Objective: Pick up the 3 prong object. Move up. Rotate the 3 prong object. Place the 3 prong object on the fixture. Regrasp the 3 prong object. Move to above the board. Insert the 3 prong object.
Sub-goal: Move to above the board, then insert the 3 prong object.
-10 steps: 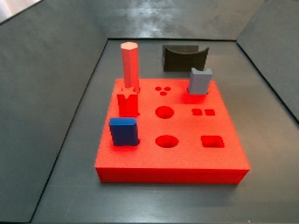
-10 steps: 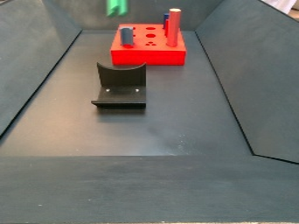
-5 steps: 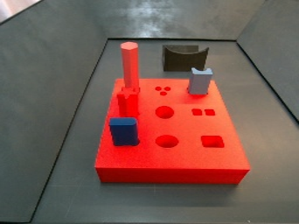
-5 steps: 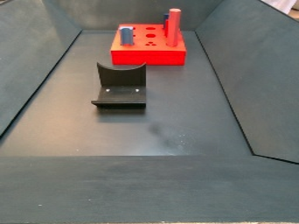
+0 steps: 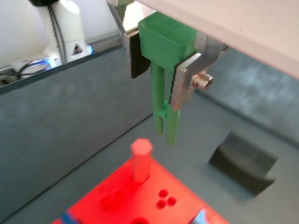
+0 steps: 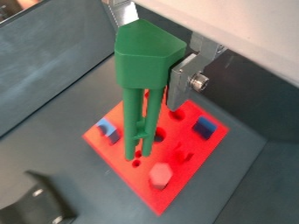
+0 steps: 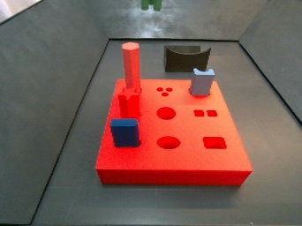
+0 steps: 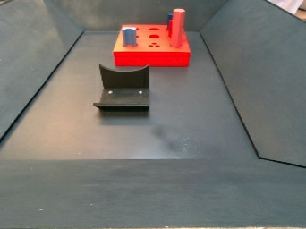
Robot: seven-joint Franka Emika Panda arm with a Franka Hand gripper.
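The gripper [image 5: 163, 54] is clamped on the 3 prong object [image 5: 166, 83], its silver fingers [image 6: 184, 70] pressed against the thick green head while the prongs hang straight down, high in the air over the board [image 6: 158, 153]. In a side view only the green tip [image 7: 153, 4] shows at the top edge, above the far end of the floor. On the board stand a tall red hexagonal prism [image 7: 131, 67] and blue blocks [image 7: 124, 132]. The fixture [image 8: 123, 87] sits on the dark floor, apart from the board
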